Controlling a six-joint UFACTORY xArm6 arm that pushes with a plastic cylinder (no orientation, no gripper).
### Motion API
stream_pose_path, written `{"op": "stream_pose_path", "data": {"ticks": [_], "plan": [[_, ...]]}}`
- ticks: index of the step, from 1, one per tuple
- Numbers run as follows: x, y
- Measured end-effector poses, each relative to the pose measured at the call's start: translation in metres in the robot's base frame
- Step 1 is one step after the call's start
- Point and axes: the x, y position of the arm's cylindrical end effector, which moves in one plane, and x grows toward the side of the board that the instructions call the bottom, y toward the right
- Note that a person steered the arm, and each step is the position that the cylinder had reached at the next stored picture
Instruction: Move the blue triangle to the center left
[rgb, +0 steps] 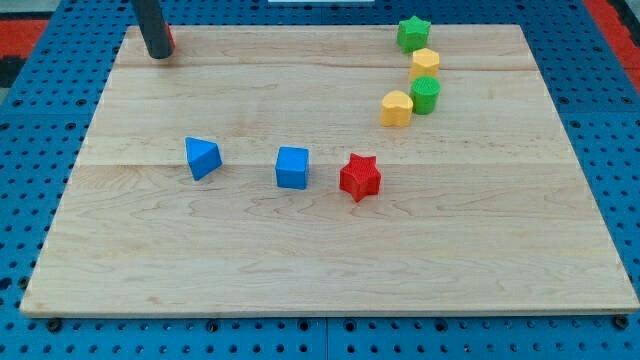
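Observation:
The blue triangle (202, 157) lies on the wooden board (300, 260), left of the middle. My tip (158, 55) rests at the board's top left corner, well above and a little left of the blue triangle, not touching it. A bit of a red block (169, 39) shows just behind the rod at its right side; its shape is hidden.
A blue cube (292, 167) and a red star (359, 177) lie right of the triangle. At the top right sit a green star (412, 33), a yellow block (425, 63), a green block (425, 95) and a yellow heart (396, 108).

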Motion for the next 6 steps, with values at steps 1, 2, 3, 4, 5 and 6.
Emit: {"op": "stream_pose_path", "data": {"ticks": [1, 2, 3, 4, 5, 6], "plan": [[0.027, 0.027], [0.049, 0.087], [0.055, 0.095], [0.055, 0.095], [0.055, 0.093], [0.056, 0.092]]}}
